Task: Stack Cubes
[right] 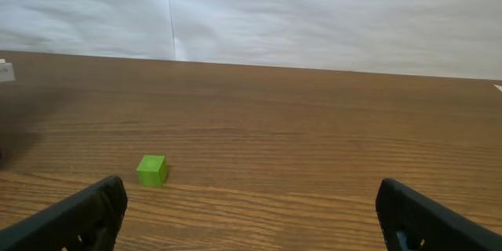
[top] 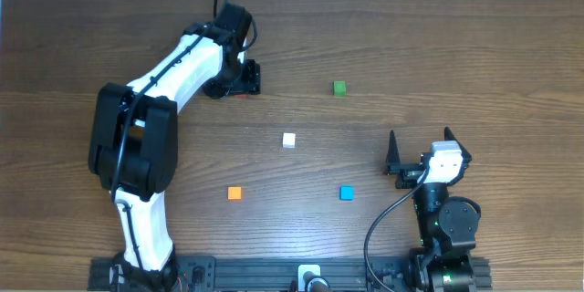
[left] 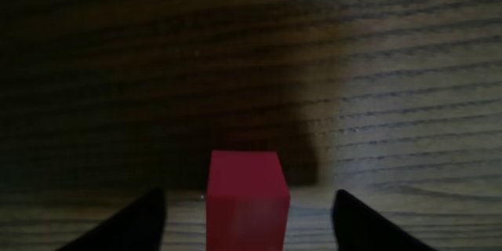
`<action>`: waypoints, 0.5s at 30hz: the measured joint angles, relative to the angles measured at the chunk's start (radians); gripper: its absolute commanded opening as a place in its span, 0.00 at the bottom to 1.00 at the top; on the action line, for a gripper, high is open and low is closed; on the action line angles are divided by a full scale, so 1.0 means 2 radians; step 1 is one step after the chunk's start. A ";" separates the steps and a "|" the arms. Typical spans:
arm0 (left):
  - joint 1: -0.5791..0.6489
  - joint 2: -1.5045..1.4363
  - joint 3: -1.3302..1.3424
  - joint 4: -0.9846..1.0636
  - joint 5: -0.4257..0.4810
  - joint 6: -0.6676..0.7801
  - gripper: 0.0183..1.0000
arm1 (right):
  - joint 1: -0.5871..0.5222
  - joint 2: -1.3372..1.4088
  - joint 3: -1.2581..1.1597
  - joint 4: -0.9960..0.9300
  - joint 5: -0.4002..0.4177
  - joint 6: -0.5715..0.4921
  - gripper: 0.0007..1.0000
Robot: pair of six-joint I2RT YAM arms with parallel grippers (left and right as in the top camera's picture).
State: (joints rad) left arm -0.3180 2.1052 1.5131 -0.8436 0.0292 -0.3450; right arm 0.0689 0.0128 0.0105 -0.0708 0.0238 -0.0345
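Wooden table [top: 511, 36] with green cube [top: 339, 88], white cube [top: 289, 140], orange cube [top: 235, 193], blue cube [top: 347, 192], red cube [left: 245, 204]

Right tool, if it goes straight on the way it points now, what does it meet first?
Likely nothing: bare table lies ahead of the right tool; the green cube sits off to one side.

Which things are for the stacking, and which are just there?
For stacking:
red cube
green cube
white cube
orange cube
blue cube

Just there:
wooden table
white wall
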 measured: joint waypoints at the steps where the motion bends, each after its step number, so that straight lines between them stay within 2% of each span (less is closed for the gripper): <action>1: 0.000 0.000 0.000 0.001 -0.002 -0.001 0.58 | 0.000 0.000 0.000 0.000 0.000 0.000 0.99; 15: -0.001 0.000 0.000 0.003 -0.004 -0.003 0.27 | 0.000 0.000 0.000 0.000 0.000 0.000 0.99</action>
State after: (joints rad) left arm -0.3206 2.1059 1.5131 -0.8375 0.0216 -0.3519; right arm 0.0689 0.0128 0.0105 -0.0708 0.0242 -0.0349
